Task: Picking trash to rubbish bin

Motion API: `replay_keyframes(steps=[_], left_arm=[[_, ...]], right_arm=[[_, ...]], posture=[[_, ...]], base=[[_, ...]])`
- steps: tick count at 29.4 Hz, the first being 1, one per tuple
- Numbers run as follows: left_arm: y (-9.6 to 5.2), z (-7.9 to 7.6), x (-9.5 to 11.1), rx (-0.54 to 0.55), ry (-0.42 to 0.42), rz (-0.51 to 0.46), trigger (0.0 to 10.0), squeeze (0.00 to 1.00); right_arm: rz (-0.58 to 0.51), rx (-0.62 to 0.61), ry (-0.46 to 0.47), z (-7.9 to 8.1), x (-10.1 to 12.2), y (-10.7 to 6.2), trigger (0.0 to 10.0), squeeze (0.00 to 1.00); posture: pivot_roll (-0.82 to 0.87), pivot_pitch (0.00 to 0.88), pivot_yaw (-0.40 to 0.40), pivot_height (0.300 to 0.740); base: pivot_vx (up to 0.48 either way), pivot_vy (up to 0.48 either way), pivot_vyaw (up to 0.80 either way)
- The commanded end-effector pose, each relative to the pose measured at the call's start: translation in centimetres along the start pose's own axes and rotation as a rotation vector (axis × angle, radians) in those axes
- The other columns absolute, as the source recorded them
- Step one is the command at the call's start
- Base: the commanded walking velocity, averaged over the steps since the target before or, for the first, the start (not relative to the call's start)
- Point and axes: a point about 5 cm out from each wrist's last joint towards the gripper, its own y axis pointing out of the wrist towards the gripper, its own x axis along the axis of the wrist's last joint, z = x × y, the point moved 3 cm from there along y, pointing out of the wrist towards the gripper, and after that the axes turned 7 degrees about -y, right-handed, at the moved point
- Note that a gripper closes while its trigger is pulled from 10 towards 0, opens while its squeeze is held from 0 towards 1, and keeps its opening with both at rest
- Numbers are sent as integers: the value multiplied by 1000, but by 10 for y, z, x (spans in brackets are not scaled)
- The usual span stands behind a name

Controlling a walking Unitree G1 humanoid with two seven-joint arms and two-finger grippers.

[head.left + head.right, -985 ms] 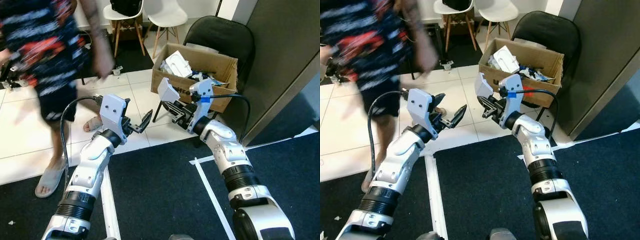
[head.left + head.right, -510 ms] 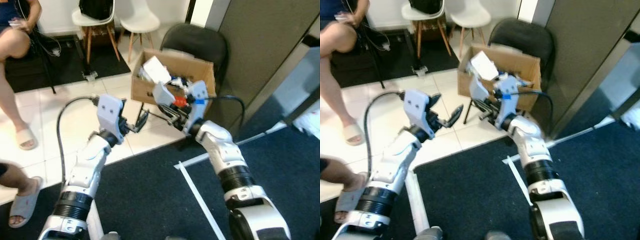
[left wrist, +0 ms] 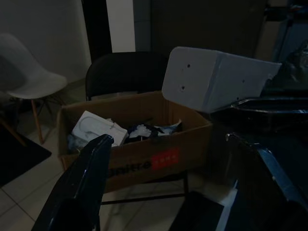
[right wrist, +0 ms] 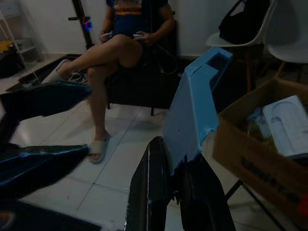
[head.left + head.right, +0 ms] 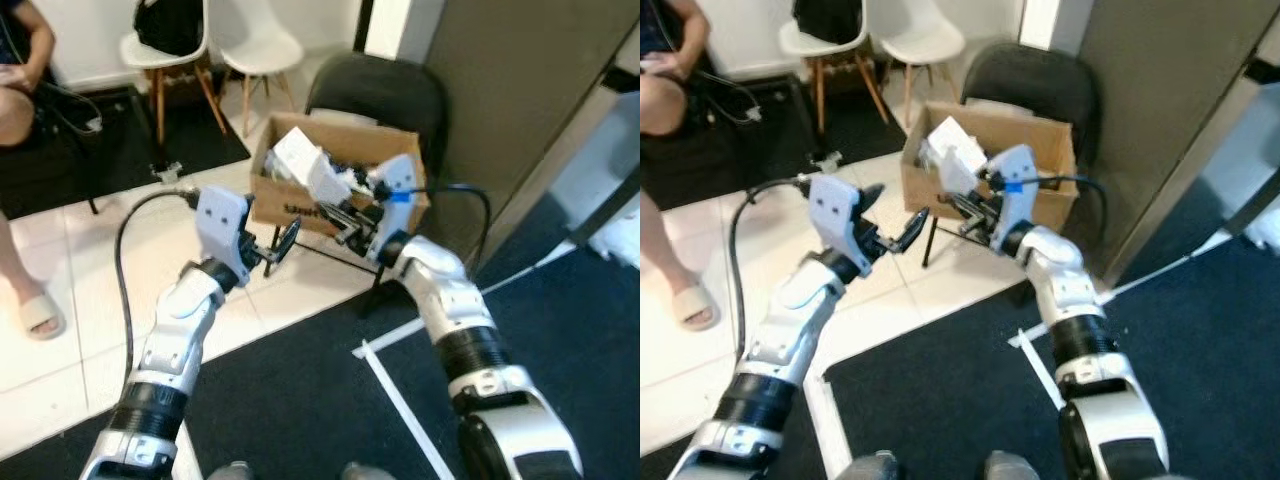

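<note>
Seated person (image 5: 665, 70) far left of the cardboard box (image 5: 335, 190), legs on the tile. Left gripper (image 5: 272, 247), fingers spread and empty, hangs just left of the box. Right gripper (image 5: 962, 200), fingers closed on 1 light grey piece, holds it at the box's near rim. Box sits on a black chair (image 5: 375, 95). Risk, as judged: releasing short of the rim would drop the piece onto the floor.
</note>
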Motion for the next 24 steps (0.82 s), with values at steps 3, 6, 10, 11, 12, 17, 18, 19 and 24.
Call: replay_keyframes(steps=[3, 6, 10, 11, 12, 17, 18, 19, 24], left_arm=[[-1, -1, -3, -4, 0, 12, 10000, 0], [-1, -1, -3, -4, -1, 12, 10000, 0], [-1, -2, -3, -4, -2, 12, 10000, 0], [-1, -2, -3, -4, -2, 12, 10000, 0], [-1, -2, -3, -4, -3, 11, 10000, 0], [-1, -2, -3, -1, -7, 9, 10000, 0], [-2, -2, -3, 2, -7, 8, 10000, 0], [-2, -1, -3, 3, -6, 8, 10000, 0], [-2, -1, -3, 8, -5, 7, 10000, 0]], right_arm=[[17, -10, -1, -3, -3, -3, 10000, 0], [19, -10, -2, -3, -3, -3, 10000, 0], [15, -10, 2, -3, -3, -3, 10000, 0], [15, -10, 2, -3, -3, -3, 10000, 0], [15, -10, 2, -3, -3, -3, 10000, 0], [15, -8, 0, -3, -3, -3, 10000, 0], [16, -8, -1, -3, -3, -3, 10000, 0], [16, -7, -1, -3, -3, -3, 10000, 0], [17, -6, -1, -3, -4, -3, 10000, 0]], posture=[[-22, 0, -36, 740], [-22, 0, -36, 740], [-22, 0, -40, 740], [-22, 0, -40, 740], [-22, 0, -40, 740], [-24, 0, -38, 740], [-24, 0, -38, 740], [-24, 0, -38, 740], [-25, 0, -39, 740]], base=[[331, 0, -513], [334, 0, -769], [334, 0, 0], [330, 0, 0], [337, 0, 0], [333, 0, 0], [334, 0, 0], [334, 0, 0], [334, 0, 0]])
